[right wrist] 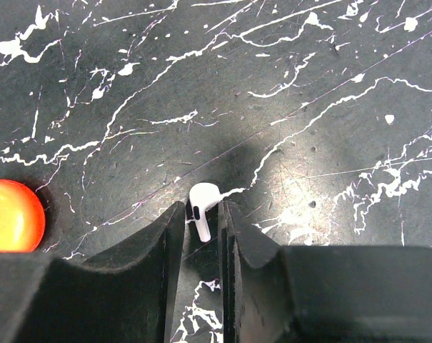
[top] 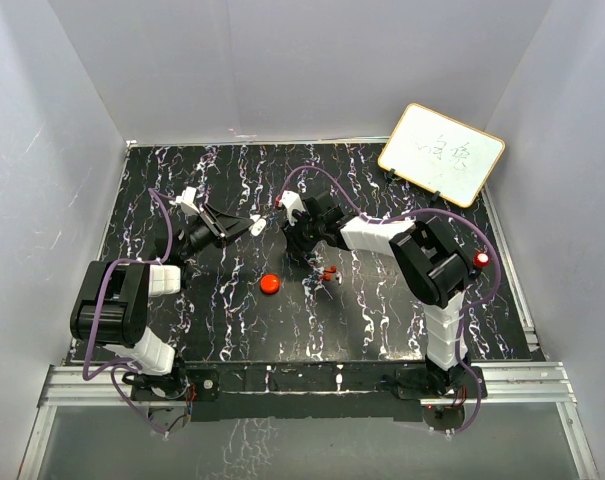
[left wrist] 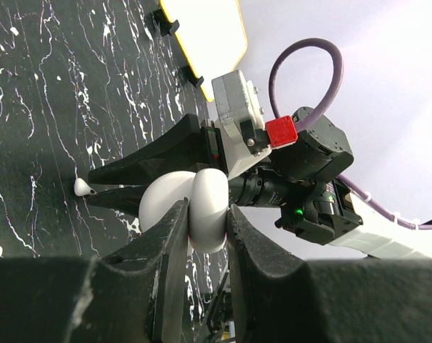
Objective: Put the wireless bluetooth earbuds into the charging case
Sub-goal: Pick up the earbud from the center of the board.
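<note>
White, light and slick, the earbud [right wrist: 201, 196] sat between the closing fingers of the right hand [right wrist: 201, 213] near the red puck [right wrist: 8, 214].

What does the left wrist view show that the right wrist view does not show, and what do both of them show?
Only the left wrist view shows a white rounded case clamped in the left gripper, the right arm's wrist camera, and a yellow-edged board. Only the right wrist view shows a round red puck, lying at the left edge of that picture. Both views show the white earbud at the right gripper's fingertips, and the black marbled table.
</note>
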Motion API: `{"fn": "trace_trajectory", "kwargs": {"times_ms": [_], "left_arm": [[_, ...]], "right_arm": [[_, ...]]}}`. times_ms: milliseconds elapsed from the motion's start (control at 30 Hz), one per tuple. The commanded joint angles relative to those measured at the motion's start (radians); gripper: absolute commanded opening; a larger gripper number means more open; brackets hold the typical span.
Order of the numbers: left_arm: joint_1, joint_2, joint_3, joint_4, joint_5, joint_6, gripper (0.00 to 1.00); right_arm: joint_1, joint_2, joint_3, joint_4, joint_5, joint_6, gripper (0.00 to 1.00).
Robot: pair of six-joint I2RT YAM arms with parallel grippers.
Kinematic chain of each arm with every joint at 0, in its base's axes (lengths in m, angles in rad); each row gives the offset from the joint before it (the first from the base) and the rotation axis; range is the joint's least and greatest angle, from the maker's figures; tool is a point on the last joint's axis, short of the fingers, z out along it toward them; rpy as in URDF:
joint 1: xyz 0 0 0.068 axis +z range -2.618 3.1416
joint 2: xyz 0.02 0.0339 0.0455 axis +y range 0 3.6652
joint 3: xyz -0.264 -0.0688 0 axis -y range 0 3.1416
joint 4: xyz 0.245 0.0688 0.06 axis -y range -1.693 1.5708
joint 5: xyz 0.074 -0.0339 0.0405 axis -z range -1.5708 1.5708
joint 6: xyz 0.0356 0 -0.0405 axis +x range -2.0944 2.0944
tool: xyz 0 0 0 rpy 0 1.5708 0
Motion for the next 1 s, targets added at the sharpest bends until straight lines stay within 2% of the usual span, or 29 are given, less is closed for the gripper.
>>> {"fn": "trace_trajectory", "kwargs": {"times_ms": [0, 367, 600, 767, 967], "left_arm": [[0.007, -0.04, 0.016, 0.026, 0.019, 0.006, 0.0], [0.007, -0.041, 0.014, 0.022, 0.018, 0.007, 0.0], [0.007, -0.041, 0.016, 0.02, 0.017, 0.006, 0.0], [0.007, -0.041, 0.017, 0.015, 0.015, 0.007, 0.0], [0.007, -0.043, 0.025, -0.01, 0.005, 0.01, 0.0]], "right_arm": [[0.003, 0.011, 0.052, 0.044, 0.001, 0.007, 0.23], [0.003, 0.018, 0.059, 0.041, 0.003, 0.005, 0.22], [0.004, 0.011, 0.056, 0.042, 0.012, 0.006, 0.04], [0.004, -0.007, 0.04, 0.05, 0.029, 0.013, 0.0], [-0.004, -0.157, -0.093, 0.201, 0.078, 0.074, 0.0]]}}
